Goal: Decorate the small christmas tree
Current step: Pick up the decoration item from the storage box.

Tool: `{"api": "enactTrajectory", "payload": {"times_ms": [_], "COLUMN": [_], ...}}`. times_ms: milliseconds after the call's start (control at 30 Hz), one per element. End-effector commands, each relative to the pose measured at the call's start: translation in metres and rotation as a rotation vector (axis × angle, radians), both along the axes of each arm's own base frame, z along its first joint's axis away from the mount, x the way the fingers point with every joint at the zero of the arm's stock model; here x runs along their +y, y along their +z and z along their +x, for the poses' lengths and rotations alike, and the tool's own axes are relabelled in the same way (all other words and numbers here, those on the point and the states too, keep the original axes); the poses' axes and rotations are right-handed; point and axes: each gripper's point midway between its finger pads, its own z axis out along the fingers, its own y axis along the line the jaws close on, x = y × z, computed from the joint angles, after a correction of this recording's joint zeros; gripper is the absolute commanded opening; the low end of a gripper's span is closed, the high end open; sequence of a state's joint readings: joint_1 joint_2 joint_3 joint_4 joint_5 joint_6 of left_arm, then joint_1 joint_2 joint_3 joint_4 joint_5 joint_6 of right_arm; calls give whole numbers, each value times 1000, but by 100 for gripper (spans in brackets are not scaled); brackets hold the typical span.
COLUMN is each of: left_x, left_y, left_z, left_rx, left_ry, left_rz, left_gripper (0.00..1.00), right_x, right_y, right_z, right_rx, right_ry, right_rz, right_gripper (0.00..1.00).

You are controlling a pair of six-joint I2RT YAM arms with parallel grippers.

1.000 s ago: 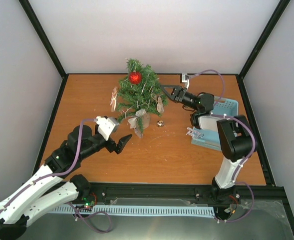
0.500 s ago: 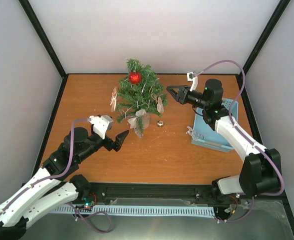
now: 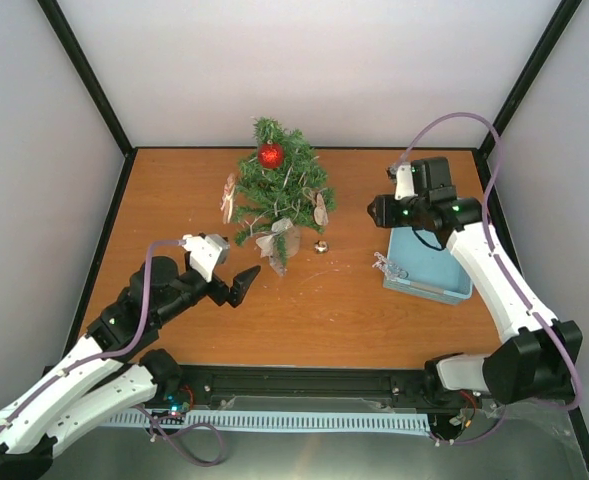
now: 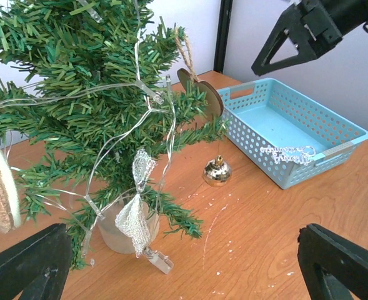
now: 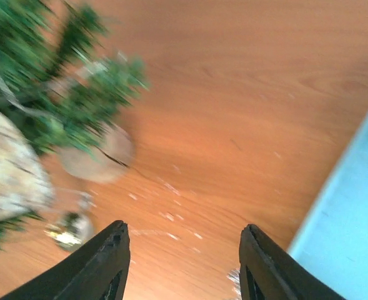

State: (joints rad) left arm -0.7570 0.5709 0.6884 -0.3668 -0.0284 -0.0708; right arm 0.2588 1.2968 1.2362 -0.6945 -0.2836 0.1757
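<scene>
Decoration of the small christmas tree (image 3: 279,195) is partly done, and the moment falls between 2 ornaments. The tree stands upright on the bench (image 3: 324,320) in the upper middle of the top view. It carries a red ball (image 3: 270,155) near its tip, a wooden disc (image 4: 202,94) on a branch at its right side, a silver bow (image 4: 137,200) low near the base, and a thin string of lights.

The right tool (image 3: 382,210) hangs in the air in the right half of the top view, between the tree and the blue basket (image 3: 444,275), close to the basket's upper left corner. Its own camera is blurred, but the fingers (image 5: 112,262) stand apart and nothing seems to be between them, so I judge this tool open and empty. The left tool (image 3: 239,283) waits at the lower left of the tree, apart from it, its jaws spread wide with nothing held.

1 piece in view is not yet on the tree. A gold bell (image 4: 217,172) hangs by its string from a branch at the tree's lower right. A silver ornament (image 4: 288,152) rests on the rim of the basket, on the side toward the arms.

The step in hand, as I judge it, is fetching the next ornament with the right tool. That calls for lowering the open jaws over the silver ornament. The jaws must close on its body or loop without pushing it into the basket. After that the piece needs a free branch, and the lower right side of the tree looks less filled.
</scene>
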Motion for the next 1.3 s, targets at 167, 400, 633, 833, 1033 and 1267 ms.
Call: {"api": "enactTrajectory", "payload": {"times_ms": [167,400,633,833,1033,1267], "left_x": [0,-1,0,2,2,2], "left_y": [13,20,23,24,22,22], "left_z": [-8,-15,-18,-17,-16,-16], "left_rx": [-68,-91,-98,-104,-104,-106], "left_ry": [-42,-72,-79,-71,-65,-67], "left_rz": [-23,-51,-63,-64,-59,-59], "left_gripper": [100,100,100,100,100,100], "right_x": [-15,-9,-2,-11,-16,-19], "right_y": [-66,-95,-117,-128,-146,-158], "right_z": [-48,-65,-61,-52,-49,-45], "right_rx": [215,217,183,197,252,277], "right_ry": [136,356,481,497,509,515], "right_rz": [-495,-668,-741,-834,-888,-920], "right_gripper": [65,77,78,76,77,77]}}
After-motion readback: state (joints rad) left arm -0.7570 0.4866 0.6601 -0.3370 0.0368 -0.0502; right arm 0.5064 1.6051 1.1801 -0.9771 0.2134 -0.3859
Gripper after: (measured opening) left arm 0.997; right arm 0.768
